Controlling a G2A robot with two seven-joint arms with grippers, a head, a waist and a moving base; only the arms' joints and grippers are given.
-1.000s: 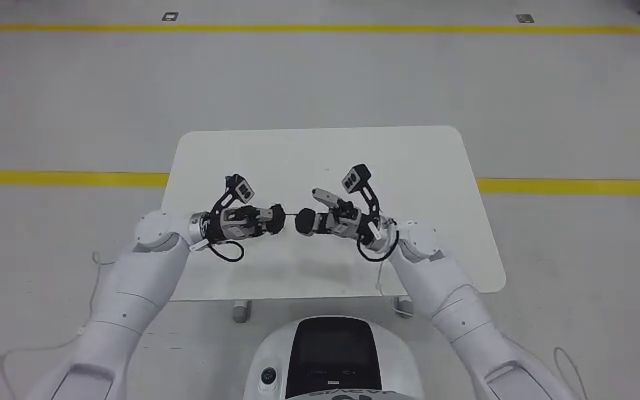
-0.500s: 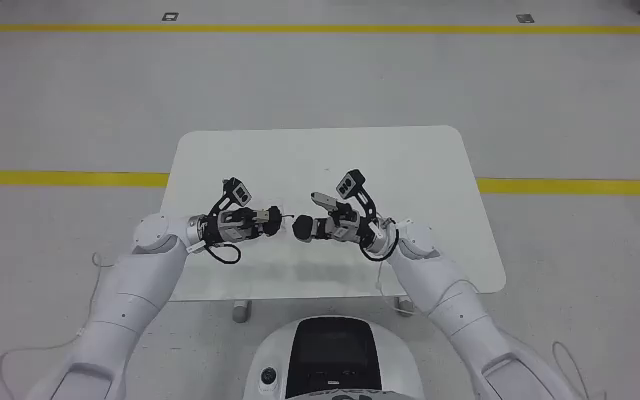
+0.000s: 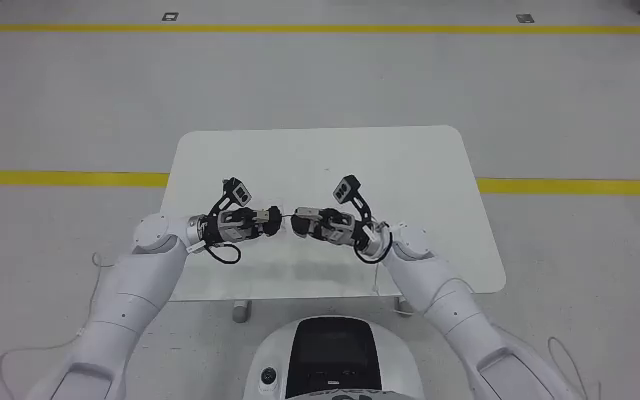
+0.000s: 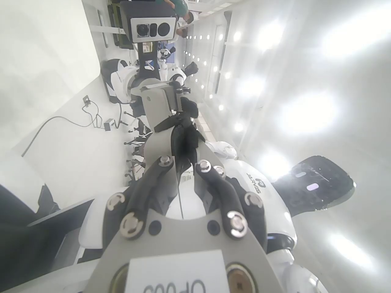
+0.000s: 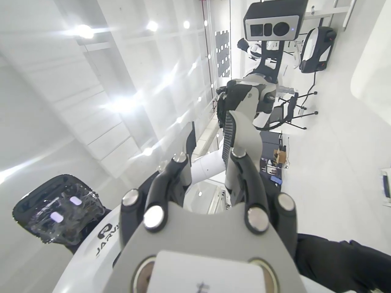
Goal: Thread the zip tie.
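Above the white table (image 3: 400, 160) my two grippers face each other tip to tip. A thin black zip tie (image 3: 287, 214) runs across the small space between them. My left gripper (image 3: 272, 219) is shut on the zip tie (image 4: 183, 141), which shows as a dark strip pinched at its fingertips (image 4: 184, 153). In the left wrist view the right gripper (image 4: 178, 114) sits just beyond, its grey finger (image 4: 155, 102) beside the tie's free end. My right gripper (image 3: 300, 220) is open: its own view (image 5: 209, 141) shows a gap between a ribbed grey finger (image 5: 229, 132) and a dark one.
The grippers hover over the middle of the table, nearer its front edge than its back. Yellow floor lines (image 3: 560, 185) run past the table on both sides. Wrist cameras (image 3: 348, 185) stick up from both arms.
The right gripper has moved left to meet the left gripper, and its raised finger has swung down toward the zip tie. The left gripper shifted slightly left, still holding the tie.
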